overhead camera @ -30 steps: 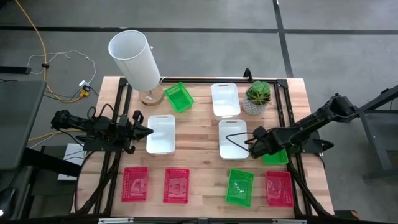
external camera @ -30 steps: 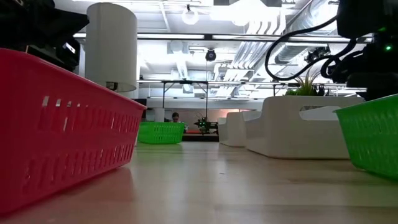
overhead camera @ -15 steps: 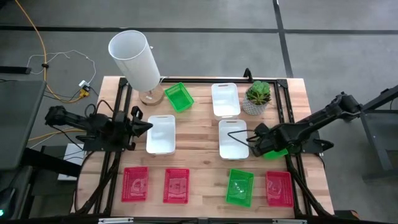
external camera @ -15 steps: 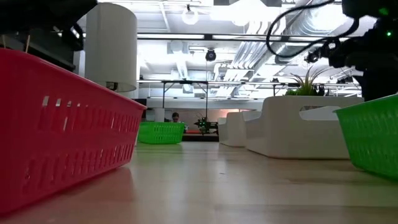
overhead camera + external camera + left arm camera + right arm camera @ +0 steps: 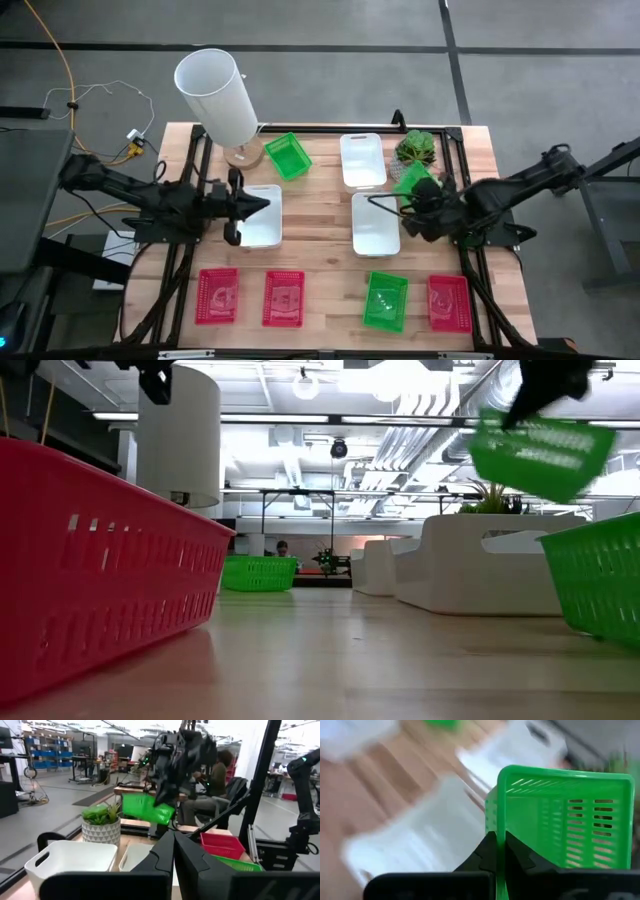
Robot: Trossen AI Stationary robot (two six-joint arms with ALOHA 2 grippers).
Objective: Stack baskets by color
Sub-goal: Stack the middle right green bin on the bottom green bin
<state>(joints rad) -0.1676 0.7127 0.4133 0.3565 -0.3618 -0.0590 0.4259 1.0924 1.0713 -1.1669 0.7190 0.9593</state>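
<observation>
Worktop (image 5: 320,215): pale wooden planks, satin sheen. Green baskets (image 5: 385,300): plastic, slotted mesh walls, slightly glossy. Red baskets (image 5: 218,296): same mesh plastic. White baskets (image 5: 362,160): smooth plastic, soft gloss. Tall cylinder (image 5: 215,95): smooth matt white. Right end effector (image 5: 500,851): matt black.

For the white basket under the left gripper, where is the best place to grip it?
Probably a rim wall of the white basket, pinched from straight above: it sits upright and open-topped, and its thin wall suits a two-finger pinch. The left gripper, shut, hangs over its left edge.
</observation>
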